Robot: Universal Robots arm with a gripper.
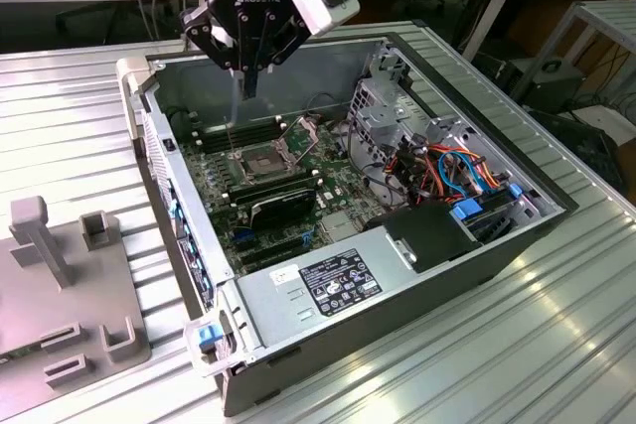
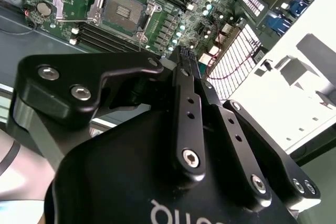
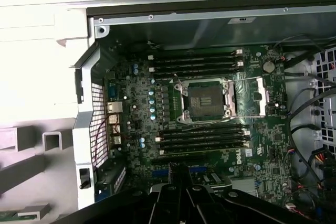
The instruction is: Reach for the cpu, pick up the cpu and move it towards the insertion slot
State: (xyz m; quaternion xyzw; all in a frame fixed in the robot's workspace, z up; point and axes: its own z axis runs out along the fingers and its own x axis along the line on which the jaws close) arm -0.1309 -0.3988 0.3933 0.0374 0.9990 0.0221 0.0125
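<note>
The gripper hangs over the open computer case with its 2 fingers pressed together. In the exterior view a thin pale streak shows by the fingertips. Whether it is the cpu seen edge-on or only a reflection I can't tell, and any contact at the fingertips is too small to make out. The insertion slot lies at about 6 o'clock from the fingertips in that view. Its hinged plate is swung open at 2 o'clock of the socket. The power box sits at 5 o'clock of the slot, well apart.

The chip should be light, stiff and thin, with a smooth metal face that may slip and a delicate contact side that a scrape could spoil. A firm but modest pinch on the plain border, away from the contacts, seems the safe hold. It should also be kept from knocking the socket frame.

The exterior view gives the height: the gripper is clearly above the board, not down in the case. The first wrist view looks past the gripper and shows the insertion slot nearly square-on, with a dark bare centre and memory slots beside it. The second wrist view looks along the gripper from behind. There the 2 finger links converge to 1 tip, with the insertion slot beyond.
</note>
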